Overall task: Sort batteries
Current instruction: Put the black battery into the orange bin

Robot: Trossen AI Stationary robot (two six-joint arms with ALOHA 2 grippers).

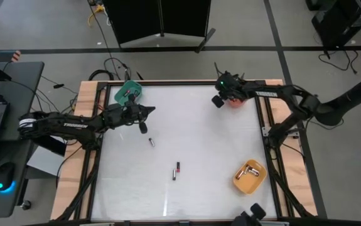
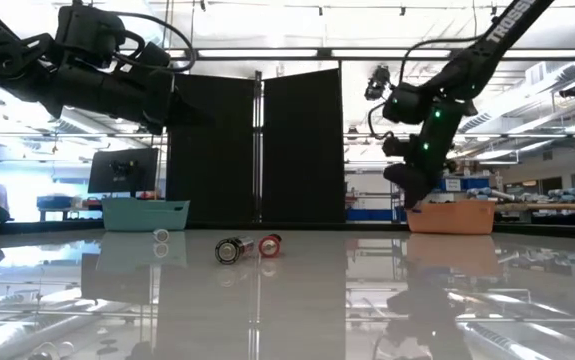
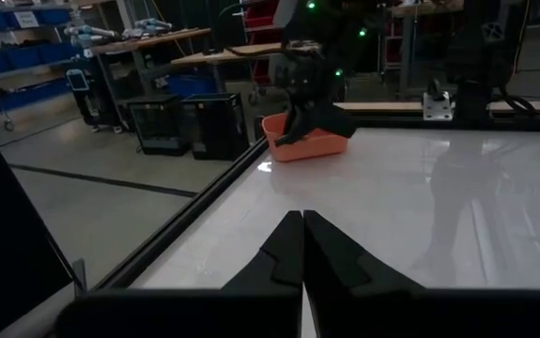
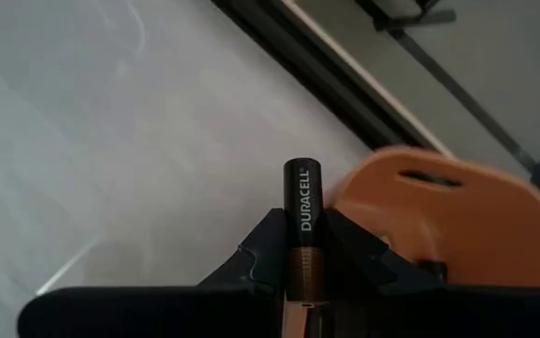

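**Battery sorting, far corners**

Table [image 1: 186,132], then bins: right gripper [image 4: 300,246] clamps a Duracell battery [image 4: 304,208] beside the far-right orange bin [image 4: 457,221]. Left gripper [image 3: 301,246], jaws closed, apparently empty, hovers near the far-left green bin [image 1: 129,92]. Loose batteries [image 1: 176,170] lie mid-table.

Three bins: green [image 1: 128,92], red-orange [image 1: 235,100], yellow [image 1: 250,176]. Batteries in view: three loose on the table [image 1: 176,171], others in the bins, one gripped [image 4: 302,214].

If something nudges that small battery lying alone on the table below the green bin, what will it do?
The lone battery is a smooth cylinder lying on its side on a glossy table, so it would probably roll or skid. It looks rigid and small, so likely light.
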